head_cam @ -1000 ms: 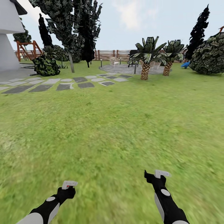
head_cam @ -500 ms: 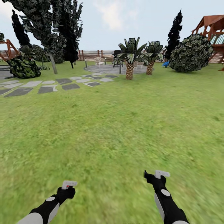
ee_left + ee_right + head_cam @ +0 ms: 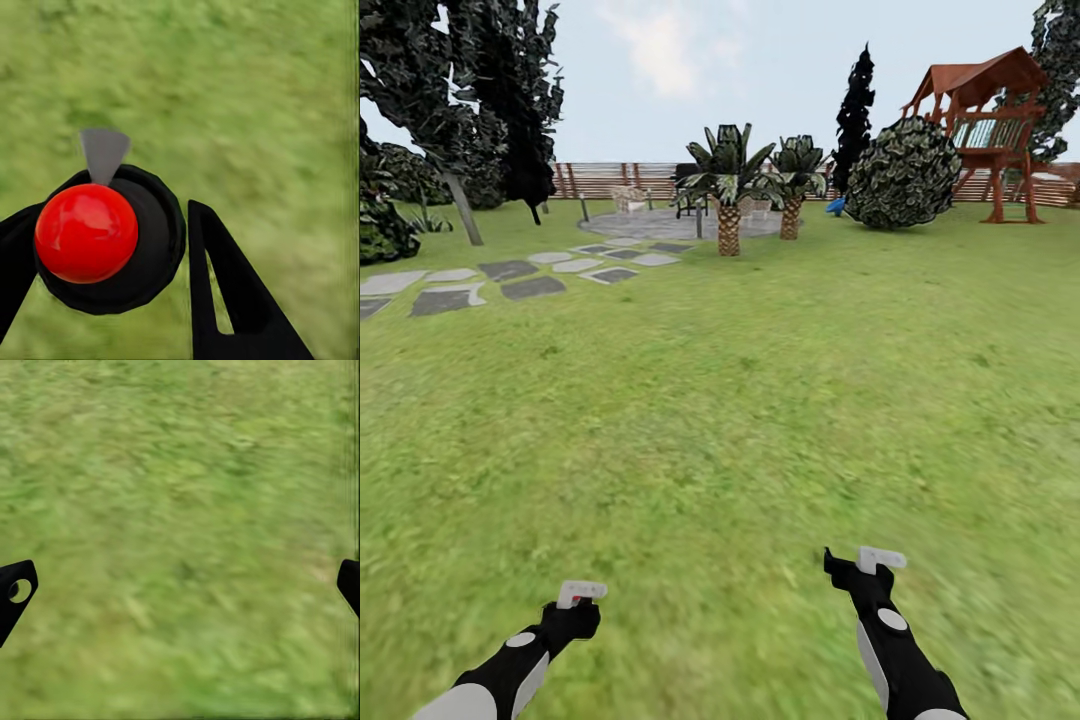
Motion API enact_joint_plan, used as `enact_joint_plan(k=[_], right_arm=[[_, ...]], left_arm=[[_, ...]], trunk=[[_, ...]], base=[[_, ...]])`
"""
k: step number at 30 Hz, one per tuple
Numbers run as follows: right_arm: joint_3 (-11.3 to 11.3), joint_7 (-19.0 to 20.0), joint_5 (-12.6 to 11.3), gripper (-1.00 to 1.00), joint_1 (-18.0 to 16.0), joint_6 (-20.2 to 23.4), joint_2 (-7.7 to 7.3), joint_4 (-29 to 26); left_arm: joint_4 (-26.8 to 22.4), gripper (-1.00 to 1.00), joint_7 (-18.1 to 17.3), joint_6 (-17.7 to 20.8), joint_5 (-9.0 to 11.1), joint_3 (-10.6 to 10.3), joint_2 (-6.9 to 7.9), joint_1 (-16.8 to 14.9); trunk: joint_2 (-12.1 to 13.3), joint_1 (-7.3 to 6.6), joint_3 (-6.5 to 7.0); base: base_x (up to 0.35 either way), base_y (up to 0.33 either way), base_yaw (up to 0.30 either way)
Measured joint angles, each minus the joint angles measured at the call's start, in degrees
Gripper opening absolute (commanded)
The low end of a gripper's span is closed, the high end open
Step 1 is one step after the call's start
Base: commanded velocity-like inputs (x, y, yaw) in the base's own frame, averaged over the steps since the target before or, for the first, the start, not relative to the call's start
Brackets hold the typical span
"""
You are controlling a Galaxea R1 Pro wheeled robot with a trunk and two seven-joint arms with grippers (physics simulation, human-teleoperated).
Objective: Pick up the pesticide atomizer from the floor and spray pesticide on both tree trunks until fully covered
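Atomizer: we see the pesticide atomizer (image 3: 101,240) end-on in the left wrist view, its red top facing the camera and a dark round body behind it, sitting between the fingers (image 3: 225,292) of our left gripper (image 3: 105,277)
Left gripper: clamped on the atomizer, one dark finger on each side of it, with blurry grass beyond
Left arm: in the head view the left gripper (image 3: 580,596) reaches forward low over the floor (image 3: 720,420), wrist level, pale tip ahead
Right gripper: its fingers (image 3: 15,592) stand far apart at the two edges of the right wrist view, with grass between them and nothing held
Right arm: the right gripper (image 3: 878,562) reaches forward beside the left, slightly further ahead
Garden: well ahead of both grippers lie grey paving slabs (image 3: 510,275), two short palms (image 3: 730,200), a wooden fence (image 3: 610,178) and a wooden play tower (image 3: 985,125)
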Motion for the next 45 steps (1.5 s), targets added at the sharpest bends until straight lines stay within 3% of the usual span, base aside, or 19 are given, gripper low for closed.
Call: enact_joint_plan(k=[45], right_arm=[[0.0, 0.0, 0.0, 1.00, 0.0, 0.0, 0.00, 0.0]], left_arm=[[0.0, -1.00, 0.0, 0.0, 0.0, 0.1, 0.00, 0.0]], trunk=[[0.0, 0.00, 0.28]], base=[[0.000, 0.000, -0.300]])
